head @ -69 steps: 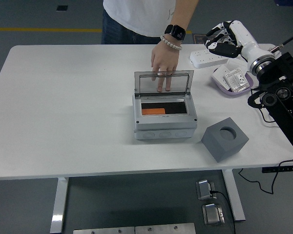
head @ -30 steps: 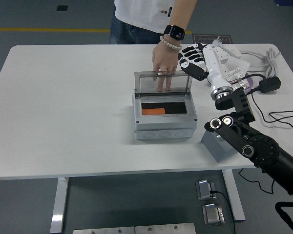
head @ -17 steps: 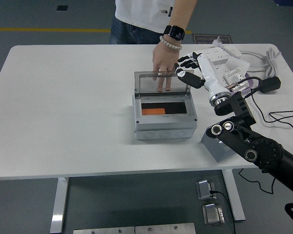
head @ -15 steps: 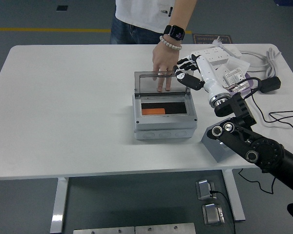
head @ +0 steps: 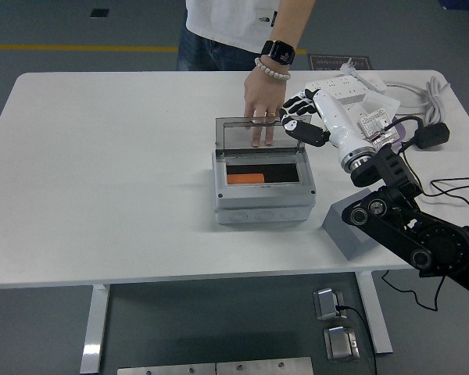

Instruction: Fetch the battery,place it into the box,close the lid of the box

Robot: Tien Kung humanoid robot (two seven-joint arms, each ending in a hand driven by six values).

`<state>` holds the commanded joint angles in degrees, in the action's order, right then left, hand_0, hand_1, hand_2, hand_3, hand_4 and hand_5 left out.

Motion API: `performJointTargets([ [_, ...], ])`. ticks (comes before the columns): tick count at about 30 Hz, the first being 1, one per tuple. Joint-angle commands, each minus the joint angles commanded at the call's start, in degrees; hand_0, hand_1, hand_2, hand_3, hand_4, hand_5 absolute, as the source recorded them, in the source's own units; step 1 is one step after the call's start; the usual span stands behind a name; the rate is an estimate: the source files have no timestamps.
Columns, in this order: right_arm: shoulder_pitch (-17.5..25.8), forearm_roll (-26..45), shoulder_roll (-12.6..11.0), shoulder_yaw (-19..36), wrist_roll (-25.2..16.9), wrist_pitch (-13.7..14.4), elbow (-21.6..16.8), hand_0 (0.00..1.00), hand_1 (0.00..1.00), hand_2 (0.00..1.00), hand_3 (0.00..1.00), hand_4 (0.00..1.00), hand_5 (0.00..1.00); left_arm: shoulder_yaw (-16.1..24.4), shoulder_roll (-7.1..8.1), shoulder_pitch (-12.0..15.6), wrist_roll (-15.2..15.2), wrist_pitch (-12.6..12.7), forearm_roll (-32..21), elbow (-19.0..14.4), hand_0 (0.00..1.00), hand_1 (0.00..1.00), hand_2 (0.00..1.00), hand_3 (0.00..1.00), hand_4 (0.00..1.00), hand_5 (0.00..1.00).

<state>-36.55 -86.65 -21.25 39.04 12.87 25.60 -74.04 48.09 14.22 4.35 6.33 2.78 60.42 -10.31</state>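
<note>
Battery (head: 245,179) orange in open box (head: 263,192), no legible labels

White table (head: 102,180) on white legs, dark grey floor (head: 47,23), yellow floor line (head: 78,48) far left, what may be metal plates (head: 219,367) near.

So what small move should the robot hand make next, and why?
Probably push the lid forward and down. The orange battery already lies inside the box, the lid stands upright, and the right hand is at its top right corner. The person's hand is behind it.
</note>
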Motion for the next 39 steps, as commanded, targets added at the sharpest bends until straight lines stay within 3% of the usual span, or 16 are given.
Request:
performJointTargets([
  [1,0.0,0.0,-0.6,-0.4,0.5,-0.2,-0.7,0.691,0.617,0.596,0.598,0.582,0.493,0.0,0.03,0.0,0.0,0.0,-0.1,0.0,0.405,0.560,0.517,0.501,0.002,0.002],
  [2,-0.1,0.2,-1.0,-0.7,0.7,-0.2,-1.0,0.481,0.464,0.548,0.597,0.578,0.513,0.0,0.05,0.0,0.0,0.0,-0.1,0.0,0.405,0.560,0.517,0.501,0.002,0.002],
  [13,-0.2,0.6,-2.7,-1.1,1.4,-0.7,-1.6,0.437,0.450,0.543,0.597,0.577,0.520,0.2,-0.03,-0.1,0.0,0.0,0.2,0.0,0.405,0.560,0.518,0.501,0.002,0.002],
  [22,-2.6,-2.1,-3.6,2.2,3.8,-3.6,-2.2,0.439,0.458,0.546,0.597,0.578,0.525,0.4,-0.23,0.0,0.2,-0.1,0.5,0.0,0.404,0.560,0.517,0.500,0.002,0.002],
  [25,-3.6,-1.4,-3.1,2.0,3.4,-3.7,-0.5,0.439,0.458,0.546,0.597,0.578,0.525,0.3,-0.19,-0.1,0.1,-0.1,0.4,0.0,0.404,0.560,0.517,0.500,0.002,0.002],
  [26,-3.9,-1.1,-2.8,1.8,3.2,-3.6,0.2,0.399,0.441,0.531,0.596,0.579,0.528,0.2,-0.20,-0.1,0.1,-0.1,0.4,0.0,0.405,0.559,0.517,0.499,0.002,0.002],
  [37,-6.3,0.8,2.6,1.3,0.7,-3.0,9.9,0.415,0.447,0.528,0.597,0.577,0.533,0.1,-0.43,-0.2,0.2,-0.2,0.4,0.0,0.405,0.560,0.516,0.499,0.002,0.002],
  [38,-6.5,0.9,2.8,1.2,0.6,-3.0,10.3,0.528,0.518,0.551,0.599,0.575,0.536,0.1,-0.42,-0.2,0.2,-0.2,0.4,0.0,0.405,0.559,0.516,0.499,0.002,0.002],
  [39,-6.6,1.0,3.0,1.1,0.5,-2.9,10.8,0.528,0.518,0.551,0.599,0.575,0.536,0.1,-0.43,-0.2,0.3,-0.2,0.5,0.0,0.405,0.559,0.516,0.499,0.002,0.002],
])
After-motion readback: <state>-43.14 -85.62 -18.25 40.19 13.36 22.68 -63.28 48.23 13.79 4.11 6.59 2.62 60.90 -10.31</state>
